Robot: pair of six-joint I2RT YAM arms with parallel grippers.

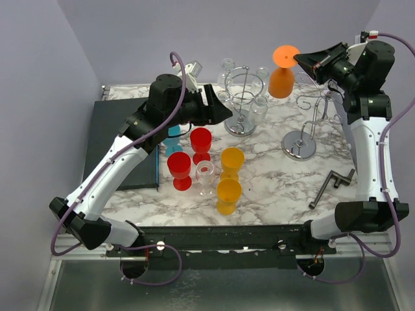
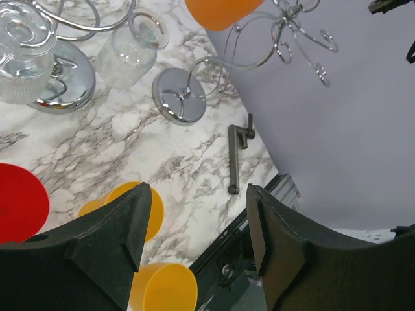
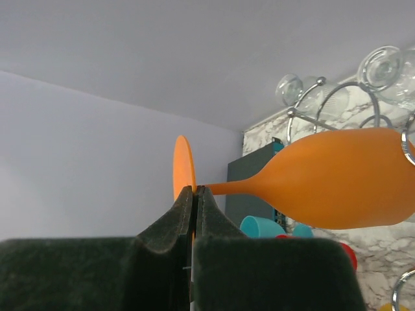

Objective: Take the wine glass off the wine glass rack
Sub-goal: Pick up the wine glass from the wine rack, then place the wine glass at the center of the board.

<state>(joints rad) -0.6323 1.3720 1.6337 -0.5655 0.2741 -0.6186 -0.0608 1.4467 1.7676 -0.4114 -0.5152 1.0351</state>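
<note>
An orange wine glass hangs upside down in the air at the back right, its round foot uppermost. My right gripper is shut on the rim of that foot, with the stem and bowl stretching away from the pads. The chrome wine glass rack stands just right of the bowl on its round base. A chrome loop shows at the bowl's far end; I cannot tell whether they touch. My left gripper is open and holds nothing, over the table's middle.
A second chrome rack with clear glasses stands at the back centre. Red cups, yellow cups, a small clear glass and a teal cup crowd the middle. A dark mat lies left, a metal crank right.
</note>
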